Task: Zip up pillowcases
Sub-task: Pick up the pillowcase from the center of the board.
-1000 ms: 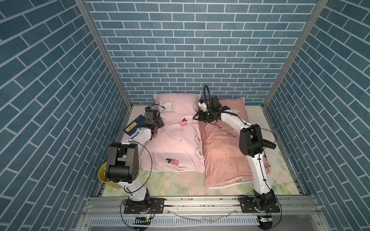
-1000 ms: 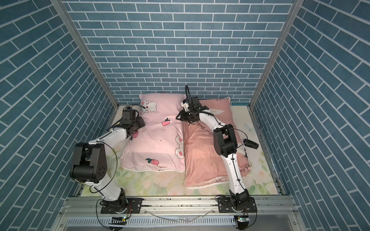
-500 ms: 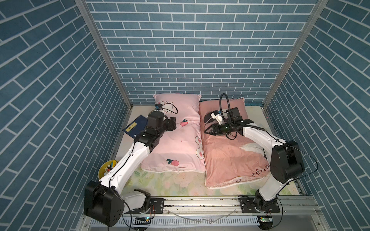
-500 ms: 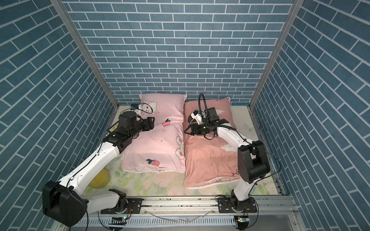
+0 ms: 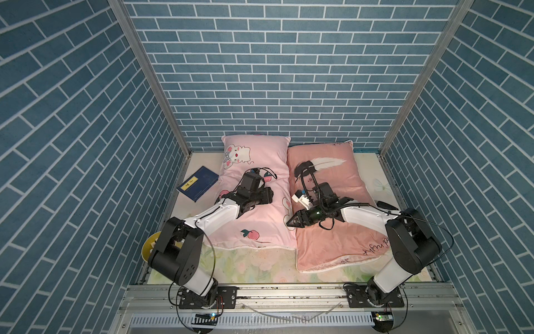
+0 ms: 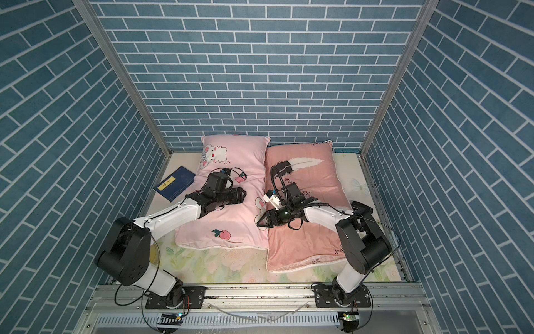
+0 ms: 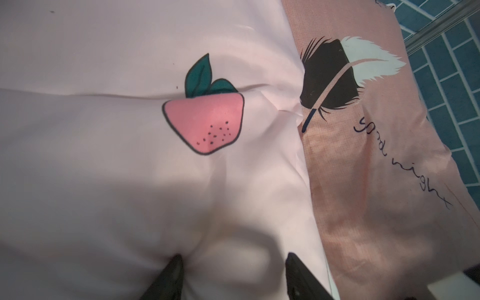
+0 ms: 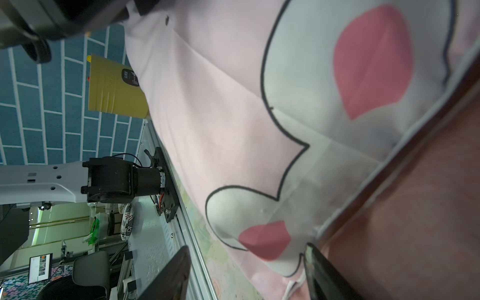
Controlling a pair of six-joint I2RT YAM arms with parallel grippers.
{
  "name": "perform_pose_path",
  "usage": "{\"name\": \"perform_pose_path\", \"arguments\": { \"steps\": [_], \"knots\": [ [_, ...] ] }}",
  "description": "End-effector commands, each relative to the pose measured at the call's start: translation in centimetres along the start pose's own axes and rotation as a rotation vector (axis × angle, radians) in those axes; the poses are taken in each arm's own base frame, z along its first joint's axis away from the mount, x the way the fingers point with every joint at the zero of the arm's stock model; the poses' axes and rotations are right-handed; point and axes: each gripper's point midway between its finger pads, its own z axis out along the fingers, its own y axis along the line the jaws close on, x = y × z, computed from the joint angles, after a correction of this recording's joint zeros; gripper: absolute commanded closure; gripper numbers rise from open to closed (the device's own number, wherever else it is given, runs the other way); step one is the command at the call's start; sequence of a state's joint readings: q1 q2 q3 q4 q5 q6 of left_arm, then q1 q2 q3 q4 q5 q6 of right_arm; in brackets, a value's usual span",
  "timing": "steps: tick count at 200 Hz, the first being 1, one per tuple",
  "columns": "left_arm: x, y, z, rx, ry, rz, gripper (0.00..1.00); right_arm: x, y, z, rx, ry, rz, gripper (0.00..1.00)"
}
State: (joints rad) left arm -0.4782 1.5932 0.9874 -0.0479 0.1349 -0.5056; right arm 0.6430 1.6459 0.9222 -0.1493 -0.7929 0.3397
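Two pillowcases lie side by side on the mat in both top views. The light pink one with bunnies and peaches is on the left, the salmon one with a feather and "good night" script on the right. My left gripper rests on the middle of the light pink pillow. In the left wrist view its fingers stand apart and press into the fabric, which bulges between them. My right gripper points at the seam between the pillows, open, beside a bunny print. No zipper shows.
A blue book lies left of the pink pillow. A yellow cup stands half hidden behind my left arm's shoulder. A small black object lies at the right edge. Blue brick walls enclose the floral mat on three sides.
Both grippers have moved. The left moved right onto the pink pillow's middle. The right swung nearer and down along the seam between the pillows.
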Motion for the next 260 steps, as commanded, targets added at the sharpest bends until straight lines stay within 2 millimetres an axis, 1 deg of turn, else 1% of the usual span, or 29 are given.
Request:
{"name": "perform_pose_path", "arguments": {
  "steps": [1,25,38,45,57,77,95,132,154,180,199,220,260],
  "knots": [
    [0.0,0.1,1.5,-0.014,0.002,-0.023,0.37,0.6,-1.7,0.5,0.094,-0.012,0.015,0.32],
    [-0.5,0.5,1.5,-0.03,-0.025,-0.04,0.37,2.7,-2.9,-0.8,0.195,-0.005,-0.001,0.31],
    [-0.6,0.9,1.7,-0.051,-0.033,-0.039,0.37,3.8,-3.2,-0.9,0.208,0.031,0.018,0.31],
    [-0.6,1.2,1.8,-0.06,-0.035,-0.043,0.38,4.1,-3.3,-0.6,0.196,0.047,0.036,0.31],
    [-0.5,1.4,2.1,-0.062,-0.033,-0.05,0.38,4.1,-2.8,0.3,0.145,0.057,0.069,0.31],
    [-0.2,1.4,2.3,-0.057,-0.031,-0.063,0.38,3.8,-0.8,2.1,0.029,0.057,0.07,0.31],
    [-0.3,1.9,2.4,-0.066,-0.038,-0.071,0.38,4.2,0.2,3.0,-0.025,0.065,0.076,0.31],
    [-0.3,2.1,2.4,-0.066,-0.054,-0.082,0.39,6.7,-0.5,3.8,-0.008,0.11,0.139,0.31],
    [-0.4,2.3,2.5,-0.062,-0.059,-0.088,0.39,7.7,0.0,4.0,-0.033,0.11,0.165,0.31],
    [-0.4,2.5,2.6,-0.062,-0.058,-0.093,0.39,8.7,0.5,3.7,-0.052,0.104,0.2,0.31],
    [-0.3,2.6,2.7,-0.064,-0.051,-0.091,0.39,9.2,0.7,3.5,-0.055,0.098,0.225,0.32],
    [-0.1,2.8,2.7,-0.069,-0.048,-0.092,0.39,9.2,0.7,3.2,-0.045,0.089,0.228,0.34],
    [0.0,2.9,2.5,-0.072,-0.047,-0.095,0.39,9.0,0.6,3.3,-0.044,0.078,0.235,0.46]
  ]
}}
